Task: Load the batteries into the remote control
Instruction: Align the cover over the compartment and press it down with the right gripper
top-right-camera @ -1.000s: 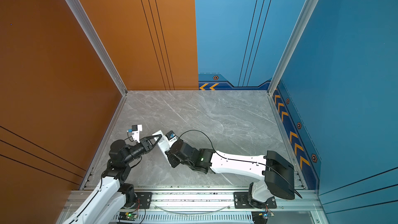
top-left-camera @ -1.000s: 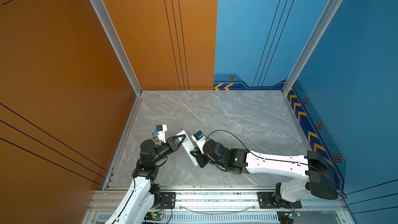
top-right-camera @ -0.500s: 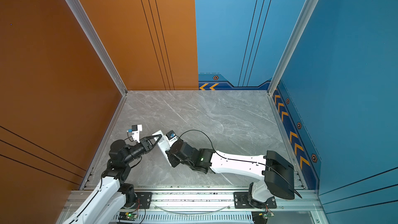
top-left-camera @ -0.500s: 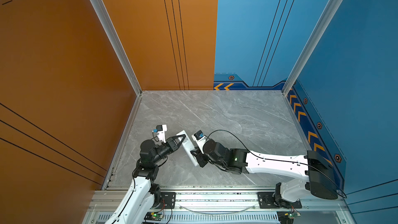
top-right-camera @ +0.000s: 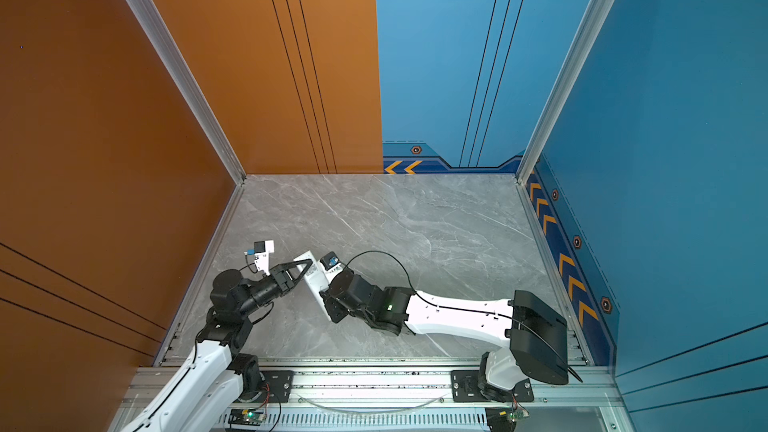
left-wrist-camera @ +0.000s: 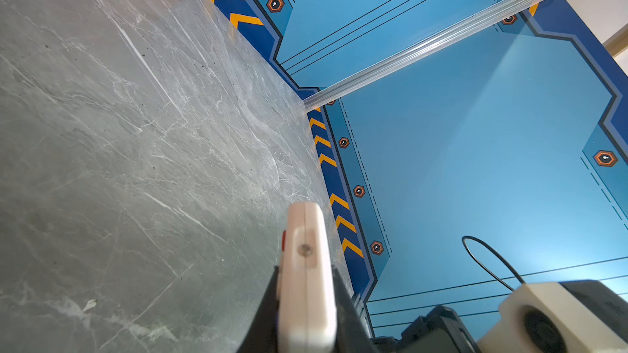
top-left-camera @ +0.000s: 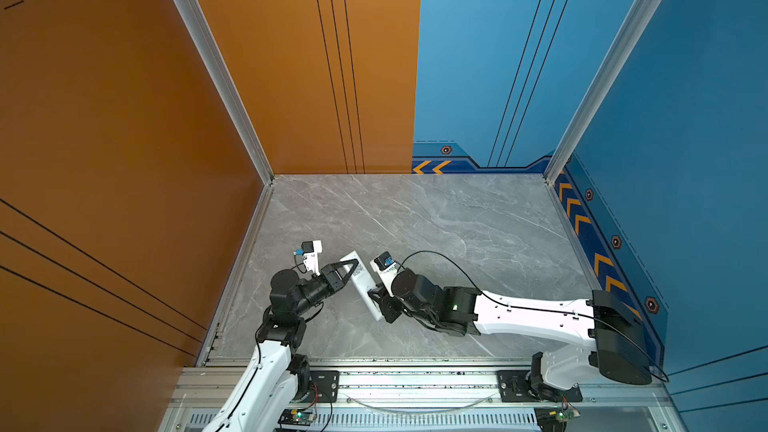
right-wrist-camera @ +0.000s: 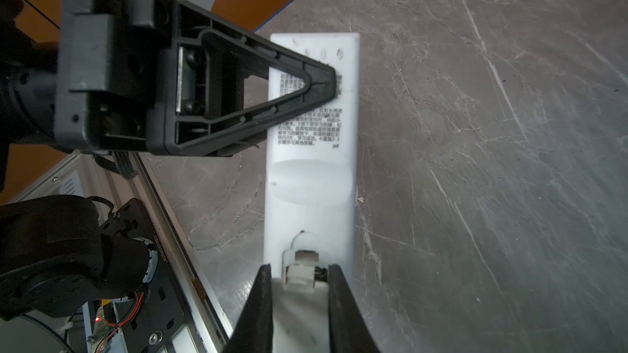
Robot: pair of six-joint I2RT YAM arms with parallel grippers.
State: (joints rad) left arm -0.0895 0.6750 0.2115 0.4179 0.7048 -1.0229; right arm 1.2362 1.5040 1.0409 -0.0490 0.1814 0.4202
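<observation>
Holding remote control [right-wrist-camera: 311,181] label-side up over near-left table [right-wrist-camera: 475,130] | left gripper [right-wrist-camera: 326,84] clenched on its far end | right gripper [right-wrist-camera: 299,268] pinching the compartment end | batteries unseen | risk: uneven pull between two rigid grips twists or drops it; right fingers crowd cover latch [right-wrist-camera: 300,283]

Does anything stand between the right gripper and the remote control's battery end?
Nothing visible does. The right gripper is at that end of the remote control, its fingers flanking the small latch. The left gripper clamps the labelled end. No batteries are in view.
</observation>
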